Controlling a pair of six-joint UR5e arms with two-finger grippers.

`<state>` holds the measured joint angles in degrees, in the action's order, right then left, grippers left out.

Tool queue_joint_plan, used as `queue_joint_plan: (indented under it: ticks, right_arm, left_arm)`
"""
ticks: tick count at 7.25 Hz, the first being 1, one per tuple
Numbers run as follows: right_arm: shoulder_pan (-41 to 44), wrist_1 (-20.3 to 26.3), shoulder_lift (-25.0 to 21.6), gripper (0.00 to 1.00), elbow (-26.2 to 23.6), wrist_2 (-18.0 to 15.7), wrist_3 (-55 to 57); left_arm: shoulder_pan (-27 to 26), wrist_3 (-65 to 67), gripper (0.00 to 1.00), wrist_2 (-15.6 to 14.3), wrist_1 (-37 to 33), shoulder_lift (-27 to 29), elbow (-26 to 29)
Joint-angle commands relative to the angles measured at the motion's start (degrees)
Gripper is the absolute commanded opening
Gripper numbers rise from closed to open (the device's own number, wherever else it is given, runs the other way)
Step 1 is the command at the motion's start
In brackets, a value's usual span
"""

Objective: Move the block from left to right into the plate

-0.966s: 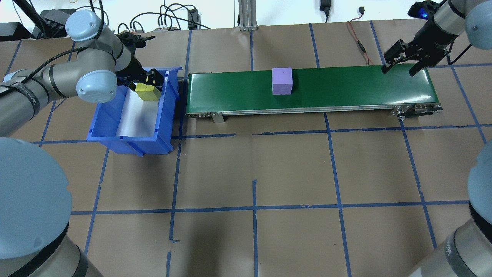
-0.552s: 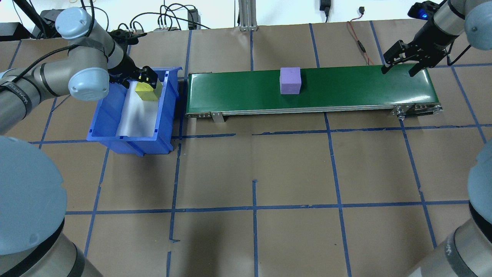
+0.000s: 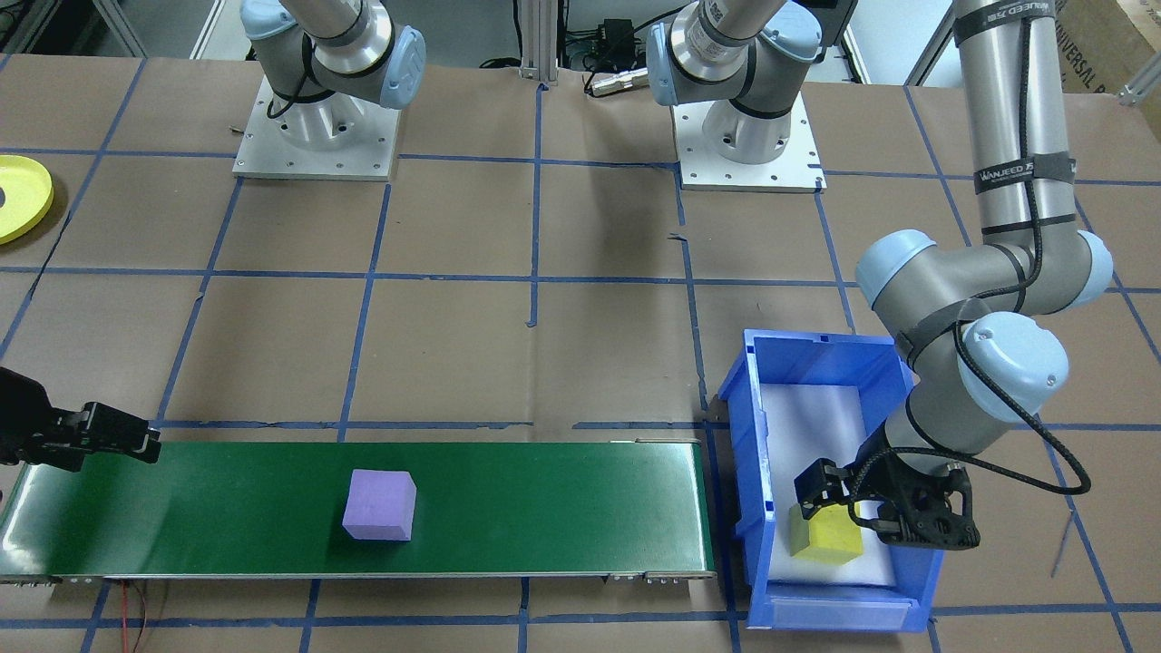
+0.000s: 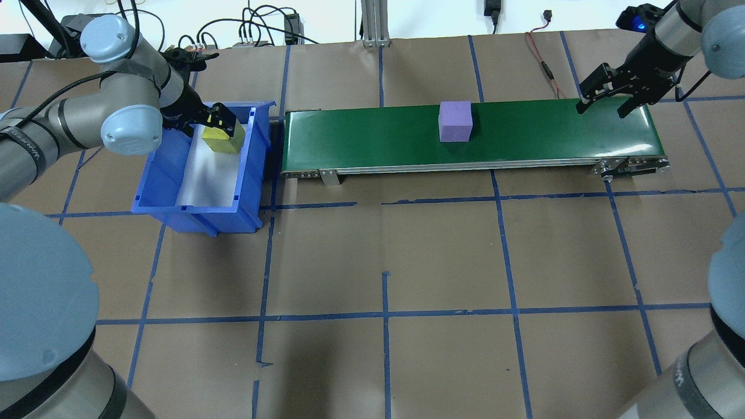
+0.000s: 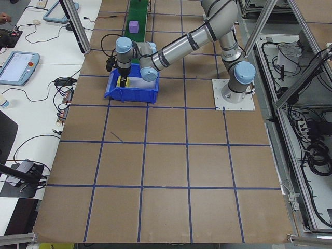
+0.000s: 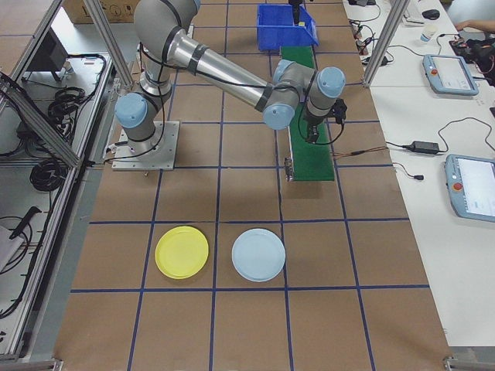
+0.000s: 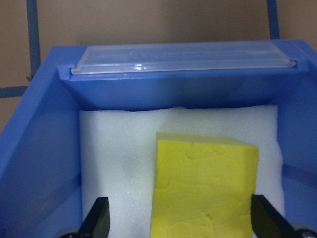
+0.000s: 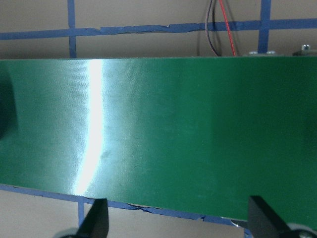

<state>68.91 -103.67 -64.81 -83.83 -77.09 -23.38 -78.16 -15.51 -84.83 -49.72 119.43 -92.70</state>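
Note:
A purple block [image 4: 455,121] rides on the green conveyor belt [image 4: 524,137], a little left of its middle; it also shows in the front view as the purple block [image 3: 379,505]. A yellow block [image 4: 223,138] lies on white foam in the blue bin [image 4: 157,174]. My left gripper [image 7: 183,220] is open and low in the bin, its fingers [image 7: 99,218] wide apart on either side of the yellow block [image 7: 205,188]. My right gripper [image 4: 602,109] hangs open above the belt's right end, empty. The yellow plate [image 6: 182,253] lies on the table well away from the belt.
A pale blue plate [image 6: 259,255] lies beside the yellow one. The bin stands against the belt's left end. The yellow plate [image 3: 18,195] also shows at the front view's left edge. Cables run along the table's far edge.
The purple block has travelled right along the belt. My left arm has shifted slightly, its gripper staying in the bin over the yellow block. The right gripper has hardly moved.

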Motion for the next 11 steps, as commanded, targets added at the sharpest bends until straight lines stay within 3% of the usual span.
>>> queue_joint_plan:
  ticks: [1, 3, 6, 7, 8, 9, 10, 11]
  right_arm:
    - [0.0, -1.4, -0.1, 0.99, -0.5, 0.0, 0.0]
    - [0.0, -1.4, -0.1, 1.0, -0.6, -0.1, 0.0]
    - [0.0, -1.6, -0.1, 1.0, -0.9, 2.5, 0.0]
    - [0.1, -1.6, -0.1, 1.0, -1.0, 2.5, 0.0]
    - [0.1, -1.6, -0.1, 1.0, -1.0, 2.5, 0.0]
    - [0.1, -1.6, -0.1, 1.0, -1.0, 2.5, 0.0]
    - [0.1, -1.6, -0.1, 1.0, -1.0, 2.5, 0.0]
    - [0.1, -1.6, -0.1, 1.0, -1.0, 2.6, 0.1]
  left_arm:
    - [-0.1, 0.2, 1.0, 0.1, 0.0, 0.1, 0.0]
    - [-0.2, 0.0, 1.0, 0.1, 0.0, -0.6, 0.6]
    - [-0.2, 0.0, 1.0, 0.3, 0.3, 0.7, 0.0]
    - [-0.2, 0.0, 1.0, 2.7, 0.4, 0.8, -0.1]
    - [-0.2, 0.0, 0.95, 2.8, 0.4, 0.8, -0.1]
    - [-0.2, -0.2, 0.7, 2.8, 0.2, 1.0, -0.1]
    - [-0.2, -0.3, 0.4, 2.7, 0.2, 1.3, -0.1]
    - [-0.2, -0.5, 0.3, 2.6, 0.2, 1.3, 0.3]
